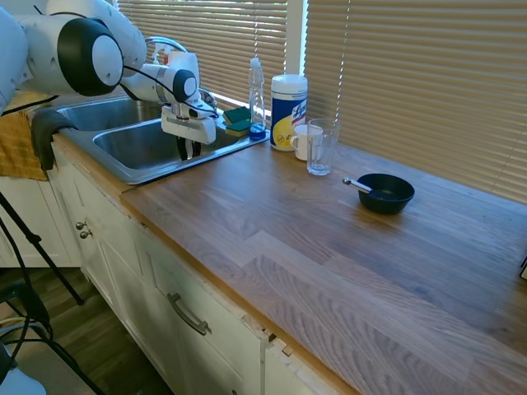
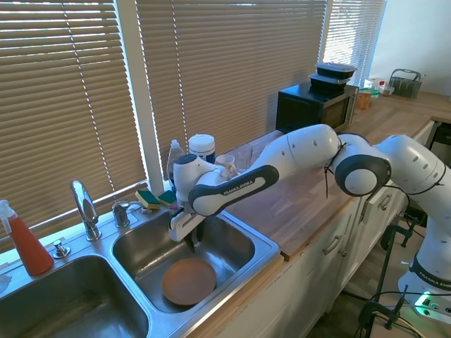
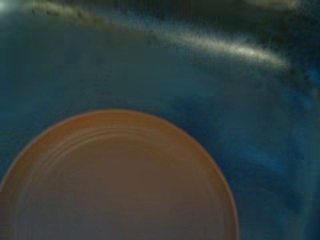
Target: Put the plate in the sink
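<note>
The salmon-orange plate (image 2: 189,280) lies flat on the floor of the sink's right basin (image 2: 236,243). It fills the lower part of the wrist view (image 3: 117,180), with steel around it. My gripper (image 2: 192,243) hangs inside that basin just above the plate's far rim and holds nothing. In the first exterior view the gripper (image 1: 188,151) dips below the sink rim (image 1: 156,170), and the plate is hidden there.
A chrome faucet (image 2: 84,208), sponges (image 1: 237,119), a dish-soap bottle (image 1: 257,97) and a wipes canister (image 1: 288,100) line the back of the sink. On the counter stand a white mug (image 1: 304,141), a glass (image 1: 320,148) and a dark bowl with a spoon (image 1: 384,193).
</note>
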`<state>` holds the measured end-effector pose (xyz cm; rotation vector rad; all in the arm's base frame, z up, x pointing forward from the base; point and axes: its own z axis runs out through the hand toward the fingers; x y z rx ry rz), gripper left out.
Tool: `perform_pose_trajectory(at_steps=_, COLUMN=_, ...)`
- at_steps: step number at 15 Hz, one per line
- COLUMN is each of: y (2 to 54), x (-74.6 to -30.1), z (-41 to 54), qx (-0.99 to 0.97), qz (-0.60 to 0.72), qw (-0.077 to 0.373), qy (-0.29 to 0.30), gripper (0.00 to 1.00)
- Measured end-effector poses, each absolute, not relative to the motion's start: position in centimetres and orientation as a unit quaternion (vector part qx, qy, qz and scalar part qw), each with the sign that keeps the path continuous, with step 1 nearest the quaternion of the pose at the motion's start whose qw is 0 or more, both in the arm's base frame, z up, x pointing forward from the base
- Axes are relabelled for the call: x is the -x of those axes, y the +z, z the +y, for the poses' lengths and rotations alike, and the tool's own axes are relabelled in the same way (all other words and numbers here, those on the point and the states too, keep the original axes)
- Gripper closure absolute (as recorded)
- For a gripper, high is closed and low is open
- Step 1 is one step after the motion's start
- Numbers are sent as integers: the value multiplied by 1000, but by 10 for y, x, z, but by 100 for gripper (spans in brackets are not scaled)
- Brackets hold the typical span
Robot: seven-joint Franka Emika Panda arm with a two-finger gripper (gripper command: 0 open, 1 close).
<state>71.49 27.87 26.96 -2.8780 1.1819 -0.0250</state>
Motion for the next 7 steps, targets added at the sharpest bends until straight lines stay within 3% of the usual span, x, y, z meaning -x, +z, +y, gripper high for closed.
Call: perform_pose_trajectory(at_steps=7, y=362, x=-678, z=286, qx=920, qz=389, qw=26, qy=-36, gripper=0)
